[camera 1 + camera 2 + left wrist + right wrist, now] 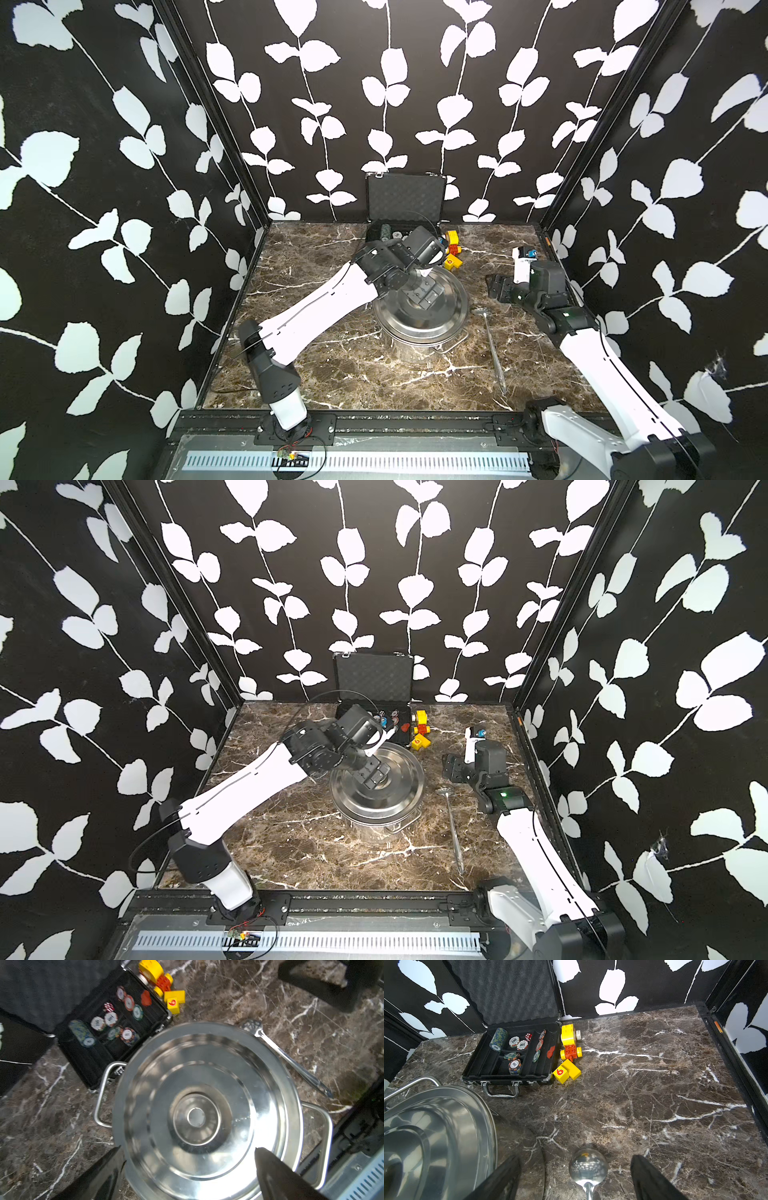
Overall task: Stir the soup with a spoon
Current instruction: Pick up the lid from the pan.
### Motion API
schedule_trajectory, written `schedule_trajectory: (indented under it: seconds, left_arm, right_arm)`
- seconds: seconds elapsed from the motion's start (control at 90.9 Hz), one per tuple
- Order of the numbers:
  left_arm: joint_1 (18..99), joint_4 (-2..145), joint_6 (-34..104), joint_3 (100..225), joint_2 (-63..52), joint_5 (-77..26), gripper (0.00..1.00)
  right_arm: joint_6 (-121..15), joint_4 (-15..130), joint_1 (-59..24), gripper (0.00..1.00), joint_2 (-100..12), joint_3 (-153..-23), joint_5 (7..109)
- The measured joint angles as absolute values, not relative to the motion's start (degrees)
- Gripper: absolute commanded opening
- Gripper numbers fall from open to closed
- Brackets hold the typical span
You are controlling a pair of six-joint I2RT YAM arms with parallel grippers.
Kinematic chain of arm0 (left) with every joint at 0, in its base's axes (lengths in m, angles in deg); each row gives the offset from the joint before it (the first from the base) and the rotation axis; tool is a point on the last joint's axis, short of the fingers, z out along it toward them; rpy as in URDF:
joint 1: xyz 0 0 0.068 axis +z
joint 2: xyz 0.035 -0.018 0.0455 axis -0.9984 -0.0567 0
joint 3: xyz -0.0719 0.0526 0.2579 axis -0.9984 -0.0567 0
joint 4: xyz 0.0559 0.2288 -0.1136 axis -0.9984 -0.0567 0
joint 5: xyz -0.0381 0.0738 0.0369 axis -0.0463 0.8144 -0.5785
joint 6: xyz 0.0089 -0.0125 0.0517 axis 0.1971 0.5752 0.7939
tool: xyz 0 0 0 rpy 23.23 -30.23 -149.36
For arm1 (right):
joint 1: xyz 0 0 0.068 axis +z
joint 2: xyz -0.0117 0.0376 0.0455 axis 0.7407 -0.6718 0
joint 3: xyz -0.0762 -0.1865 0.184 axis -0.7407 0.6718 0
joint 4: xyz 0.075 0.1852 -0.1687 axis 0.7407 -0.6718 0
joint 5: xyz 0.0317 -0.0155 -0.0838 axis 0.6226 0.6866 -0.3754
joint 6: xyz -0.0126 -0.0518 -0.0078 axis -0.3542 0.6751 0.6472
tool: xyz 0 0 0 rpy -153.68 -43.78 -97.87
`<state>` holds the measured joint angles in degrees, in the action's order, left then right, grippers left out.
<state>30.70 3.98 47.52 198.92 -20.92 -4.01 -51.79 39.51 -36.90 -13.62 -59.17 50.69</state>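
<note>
Right gripper [574,1159] hangs wide open, empty, over the spoon [492,349], lying flat beside the pot [409,352]. Thin, stiff, slick steel, likely light: pinch the handle squarely. Left gripper [188,1148] gapes empty above the lid [207,1053].

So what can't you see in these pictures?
- What's in the pot: the lid covers it in every view.
- Spoon handle: cut off by the right wrist picture's edge.
- Poker chips: too small to read in both top views.
</note>
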Motion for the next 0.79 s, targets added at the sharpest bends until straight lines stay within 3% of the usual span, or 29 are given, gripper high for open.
schedule_trajectory:
  seconds: [0.462, 0.792]
  left_arm:
    - [30.48, -9.81, 48.22, 212.40, -33.71, -7.50, 0.95]
    - [31.09, -13.35, 49.09, 213.96, -37.30, -8.14, 0.93]
  right_arm:
    - [-51.79, 39.75, -36.90, 0.84, -14.05, -59.17, 50.69]
    - [-51.53, 39.86, -36.90, 0.84, -14.21, -59.13, 50.67]
